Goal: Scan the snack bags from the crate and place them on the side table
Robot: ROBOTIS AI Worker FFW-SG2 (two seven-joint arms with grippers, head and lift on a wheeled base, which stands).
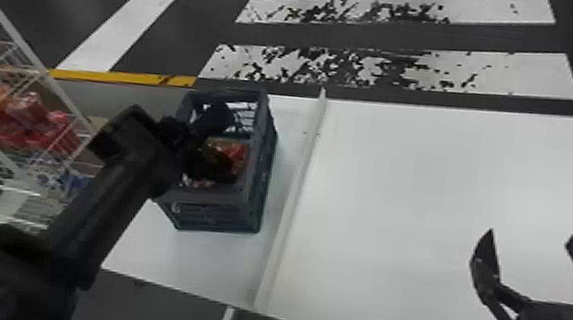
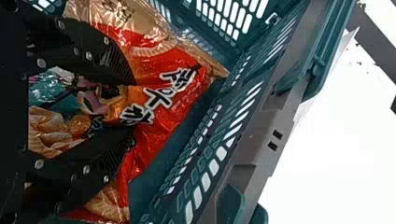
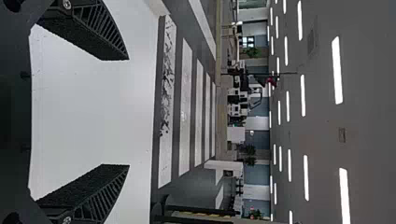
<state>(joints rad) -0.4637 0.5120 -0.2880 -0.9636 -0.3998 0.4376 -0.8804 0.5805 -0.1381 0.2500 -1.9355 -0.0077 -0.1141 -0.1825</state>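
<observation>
Red snack bag (image 2: 180,86): in the crate (image 1: 206,197), glossy, crinkled, w/ a tan-gold end and bold dark lettering edged in white. It lies close to the perforated teal side wall; head view gives just a red patch of bagging inside. A teal wrapper patch (image 2: 50,91) and some printed snack pieces (image 2: 49,128) show nearby in the L wrist view.

L gripper (image 1: 183,154) is down in the crate, arm coming in from the bottom L. Jaws parted over the red bag, one finger either side of a strip of it, not clamped; can't tell if they touch it.

Crate stands on the L part of the white tabletop (image 1: 428,186), just L of a raised pale strip (image 1: 292,192) running front to back. R gripper (image 1: 530,235) is over the R part, well apart from the crate, jaws released wide w/ nothing btwn.

Farther L: wire rack (image 1: 19,53) w/ red & orange snack packs (image 1: 28,119) on its shelves. Beyond the tabletop: dark floor (image 1: 162,34) w/ worn white stripes (image 1: 389,69) & a short yellow line (image 1: 127,77).
</observation>
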